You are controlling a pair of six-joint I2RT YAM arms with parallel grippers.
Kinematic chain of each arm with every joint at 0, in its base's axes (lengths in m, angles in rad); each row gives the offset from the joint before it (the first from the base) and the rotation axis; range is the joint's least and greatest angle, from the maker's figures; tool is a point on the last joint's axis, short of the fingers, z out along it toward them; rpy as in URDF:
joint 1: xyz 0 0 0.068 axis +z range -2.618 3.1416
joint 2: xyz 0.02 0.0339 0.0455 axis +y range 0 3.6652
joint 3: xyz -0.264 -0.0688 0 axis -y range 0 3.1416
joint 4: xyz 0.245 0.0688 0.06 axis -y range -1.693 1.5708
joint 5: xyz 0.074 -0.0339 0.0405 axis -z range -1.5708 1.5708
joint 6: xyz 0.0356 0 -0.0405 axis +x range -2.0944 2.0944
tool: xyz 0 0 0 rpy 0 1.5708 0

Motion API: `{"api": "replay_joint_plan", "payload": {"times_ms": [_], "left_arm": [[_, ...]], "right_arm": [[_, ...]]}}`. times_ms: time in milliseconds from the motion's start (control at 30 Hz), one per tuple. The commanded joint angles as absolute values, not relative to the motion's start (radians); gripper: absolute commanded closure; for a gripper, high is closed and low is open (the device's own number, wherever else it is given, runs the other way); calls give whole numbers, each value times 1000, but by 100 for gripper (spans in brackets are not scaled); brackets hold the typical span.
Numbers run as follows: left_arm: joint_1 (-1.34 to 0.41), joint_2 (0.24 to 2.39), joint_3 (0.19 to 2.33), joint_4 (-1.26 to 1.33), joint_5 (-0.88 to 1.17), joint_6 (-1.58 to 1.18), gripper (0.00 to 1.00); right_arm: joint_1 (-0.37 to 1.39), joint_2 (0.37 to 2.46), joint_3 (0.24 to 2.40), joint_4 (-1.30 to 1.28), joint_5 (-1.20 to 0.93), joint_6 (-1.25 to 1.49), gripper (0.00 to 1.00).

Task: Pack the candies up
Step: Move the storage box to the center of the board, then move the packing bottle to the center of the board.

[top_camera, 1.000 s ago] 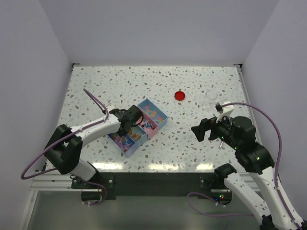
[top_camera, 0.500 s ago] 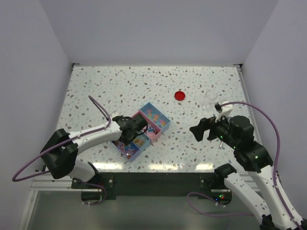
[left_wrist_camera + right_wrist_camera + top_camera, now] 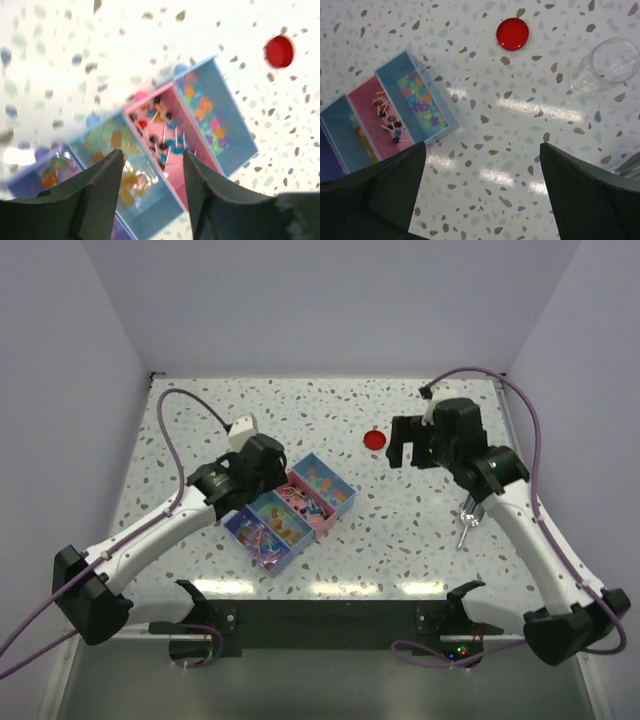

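My left gripper [image 3: 152, 157] hangs over the tray [image 3: 318, 529], which sits left of centre in the top view, set on a diagonal. In the left wrist view the two dark fingers [image 3: 102, 187] rise from the bottom edge with a clear gap between them: spread, and nothing pinched. Through that gap I look down on the wall between the pink compartment and the blue one to its left.

The candies [image 3: 204, 111] are in the tray. I see a mixed heap of orange, pink and green ones in the blue compartment at the far right, and orange and yellow ones in the other blue one. There are a few more in the purple end at the lower left of that view, though it is blurred. The pink compartment holds small dark sweets on thin sticks.

My right gripper [image 3: 482, 147] is up in the upper right of the top view, just right of the red lid [image 3: 376, 439]. Its fingers stand wide apart at the bottom corners of the right wrist view and hold nothing. That camera shows the lid at top centre, a clear glass [image 3: 607, 65] at the upper right, well apart from the tray, and the tray itself at the left edge.

A thin metal thing [image 3: 465, 523] lies on the table [image 3: 200, 410] at the right — I cannot tell what it is.
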State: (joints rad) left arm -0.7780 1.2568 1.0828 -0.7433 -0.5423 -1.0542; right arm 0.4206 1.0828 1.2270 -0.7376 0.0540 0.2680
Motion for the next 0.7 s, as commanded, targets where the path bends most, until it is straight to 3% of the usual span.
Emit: {"api": "replay_joint_plan", "payload": {"times_ms": [0,167,333,667], "left_arm": [[-622,1200,1089,-542,-427,-628,42],[-485,1106,999,-380,-234,-336,35],[-316,1066,908,-357,-46,-203,30],[-311,1012,831,-333,-37,-149,30]], "right_arm": [[393,1212,1391,-814,216,247,1],[163,1408,1499,-825,140,276,3],[37,1571,1562,-807,104,293,26],[-124,1793,1615,-750,-64,227,50]]}}
